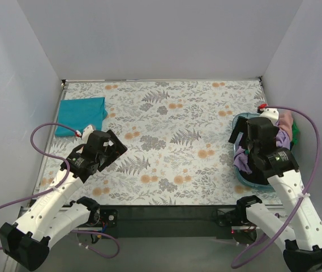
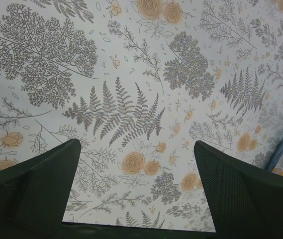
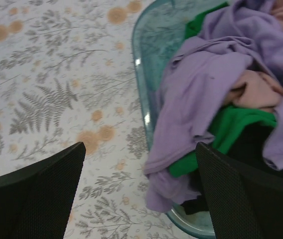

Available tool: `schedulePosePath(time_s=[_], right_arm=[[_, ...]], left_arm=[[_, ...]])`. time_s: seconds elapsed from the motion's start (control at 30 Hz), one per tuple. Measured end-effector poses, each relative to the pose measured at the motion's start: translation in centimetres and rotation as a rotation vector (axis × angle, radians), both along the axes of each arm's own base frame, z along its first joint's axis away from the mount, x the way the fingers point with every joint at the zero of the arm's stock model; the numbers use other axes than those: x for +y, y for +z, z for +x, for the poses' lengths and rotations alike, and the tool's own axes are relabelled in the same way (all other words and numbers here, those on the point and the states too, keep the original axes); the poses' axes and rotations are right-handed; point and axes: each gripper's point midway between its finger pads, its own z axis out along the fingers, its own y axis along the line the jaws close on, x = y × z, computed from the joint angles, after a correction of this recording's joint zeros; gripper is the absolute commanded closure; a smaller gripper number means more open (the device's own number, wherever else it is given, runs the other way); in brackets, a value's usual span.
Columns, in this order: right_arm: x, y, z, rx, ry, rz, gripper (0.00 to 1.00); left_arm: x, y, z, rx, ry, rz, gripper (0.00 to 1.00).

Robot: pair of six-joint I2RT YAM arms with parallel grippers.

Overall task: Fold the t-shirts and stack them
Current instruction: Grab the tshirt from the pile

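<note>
Your right pincer (image 3: 139, 148) is spread wide w/ nothing in it, hanging over the near-left rim of the blue tub (image 3: 140, 99). It's prob. placed there b/c the lavender tee (image 3: 201, 84) spills over that edge & is the easiest grab. Also in the tub: green tee (image 3: 238, 122), salmon-pink tee (image 3: 255, 89) & black tee (image 3: 263, 149) lowest, all bunched together. Expect a pull on the lavender one to drag its neighbours along. The tub sits at the right edge of the counter, on the floral cloth (image 1: 172, 136).

Your left pincer (image 2: 136, 144) is also wide open & empty, hovering over floral cloth on the left side, well apart from the tub. I'd read that as parked off the middle so there's room to lay a tee out, & ready to take a second corner.

The teal tee (image 1: 81, 116) lies folded flat at the far-left corner, away from the work zone. Looks like the start of the stack, so 1 done, 4 to go. Step in hand, imo: grab the lavender tee.
</note>
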Motion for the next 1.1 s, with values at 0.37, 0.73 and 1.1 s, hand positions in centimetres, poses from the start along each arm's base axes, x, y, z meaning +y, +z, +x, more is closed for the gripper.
schedulePosePath(time_s=[0.37, 0.73, 1.1], right_arm=[[-12.1, 0.5, 0.0, 0.225, -0.495, -0.246, 0.02], [-17.4, -5.6, 2.5, 0.408, -0.543, 0.006, 0.22], [-15.1, -6.3, 4.2, 0.35, -0.399, 0.138, 0.99]], left_arm=[[-0.3, 0.1, 0.3, -0.008, -0.015, -0.003, 0.02], [-0.8, 0.3, 0.6, -0.02, -0.04, -0.011, 0.02], [-0.9, 0.0, 0.6, -0.01, -0.043, -0.008, 0.02]])
